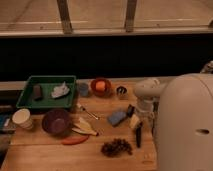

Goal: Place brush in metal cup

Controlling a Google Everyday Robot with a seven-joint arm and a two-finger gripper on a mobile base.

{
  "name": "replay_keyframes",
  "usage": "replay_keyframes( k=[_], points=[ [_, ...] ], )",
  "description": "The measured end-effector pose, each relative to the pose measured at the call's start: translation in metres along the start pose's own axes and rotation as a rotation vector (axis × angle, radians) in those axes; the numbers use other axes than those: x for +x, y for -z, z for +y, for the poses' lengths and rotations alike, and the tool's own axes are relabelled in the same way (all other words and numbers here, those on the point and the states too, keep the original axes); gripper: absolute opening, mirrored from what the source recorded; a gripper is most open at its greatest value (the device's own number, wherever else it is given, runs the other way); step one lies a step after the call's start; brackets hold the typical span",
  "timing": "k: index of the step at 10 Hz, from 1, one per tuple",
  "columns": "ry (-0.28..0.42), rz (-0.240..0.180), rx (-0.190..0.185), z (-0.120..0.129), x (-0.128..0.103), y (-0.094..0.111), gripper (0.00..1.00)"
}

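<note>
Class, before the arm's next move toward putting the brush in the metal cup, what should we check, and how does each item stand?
1. Slim black-handled brush lies in plain view on the wooden table: ok.
2. Small shiny silver metal cup stands upright: ok.
3. Cup's inside free: cannot tell, too dark.
4. Gripper close by the brush's far end: ok.
5. Brush held: not yet.
6. Room around gripper: not ok, blue rectangular sponge lies close beside it.
</note>
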Motion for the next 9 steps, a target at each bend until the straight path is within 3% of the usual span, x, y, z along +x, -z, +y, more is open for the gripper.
replay_keyframes(
  k=[3,5,9],
  points=[
    [-0.021,-0.108,-0.065,-0.012,-0.01,-0.003,0.8],
    [-0.015,-0.168,-0.082,-0.012,-0.013,-0.001,0.8],
    [0.013,-0.179,-0.016,-0.008,-0.023,-0.012,0.8]
  ],
)
